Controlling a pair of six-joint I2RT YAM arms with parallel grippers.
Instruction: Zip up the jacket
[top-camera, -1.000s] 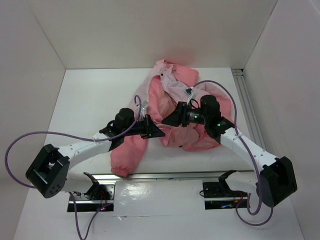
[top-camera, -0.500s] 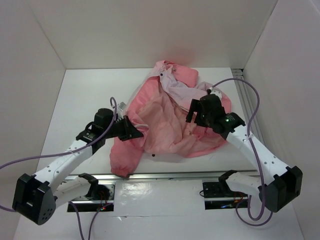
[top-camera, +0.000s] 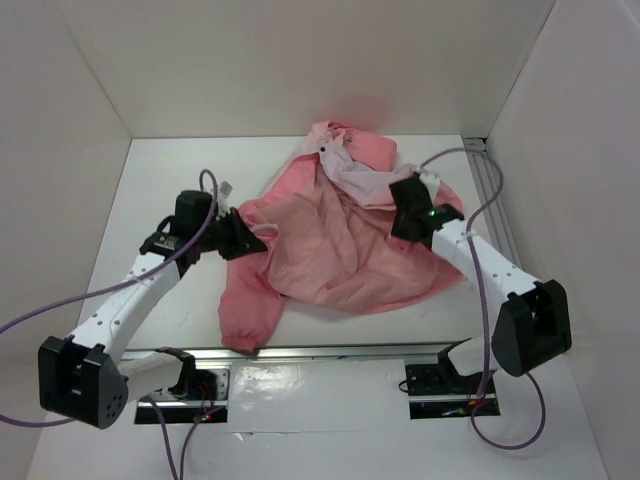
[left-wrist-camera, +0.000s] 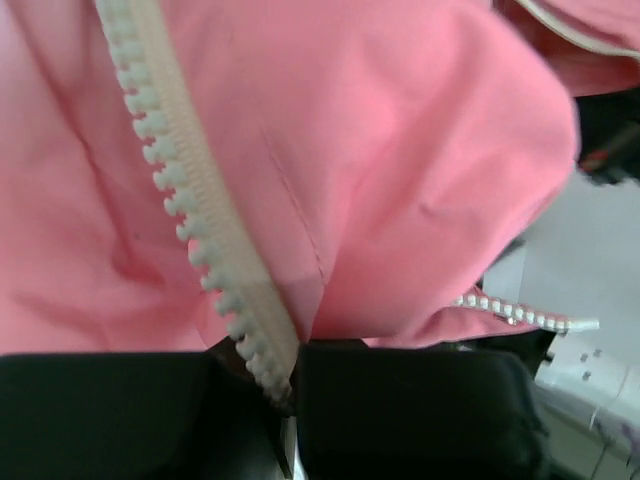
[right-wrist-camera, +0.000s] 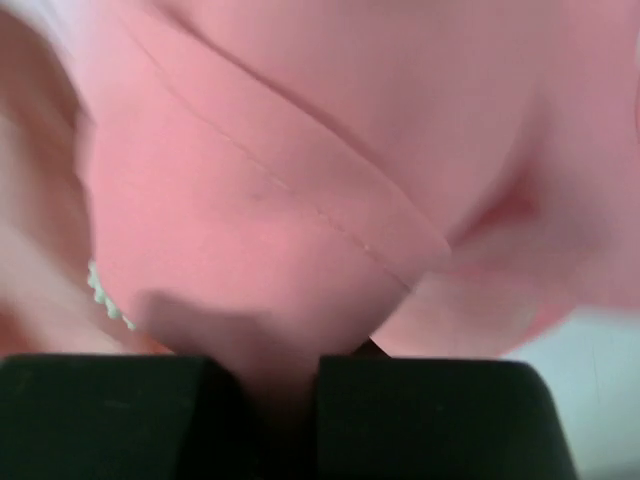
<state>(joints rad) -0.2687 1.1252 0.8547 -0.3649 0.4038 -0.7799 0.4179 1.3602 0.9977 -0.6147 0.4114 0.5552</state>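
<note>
Left gripper (top-camera: 245, 240) at nine o'clock clamps the thin pink hooded jacket's (top-camera: 340, 265) cream toothed zipper edge (left-wrist-camera: 190, 220). Right gripper (top-camera: 397, 218) at two o'clock pinches its fabric, seemingly to spread the front flat.

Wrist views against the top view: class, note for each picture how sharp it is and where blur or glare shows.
Top external view: evenly lit and sharp, the jacket crisp, a bright sheen on the table at its near edge. Left wrist view: zipper teeth distinct, only slightly soft. Right wrist view: smeared, fabric folds blurred.
</note>
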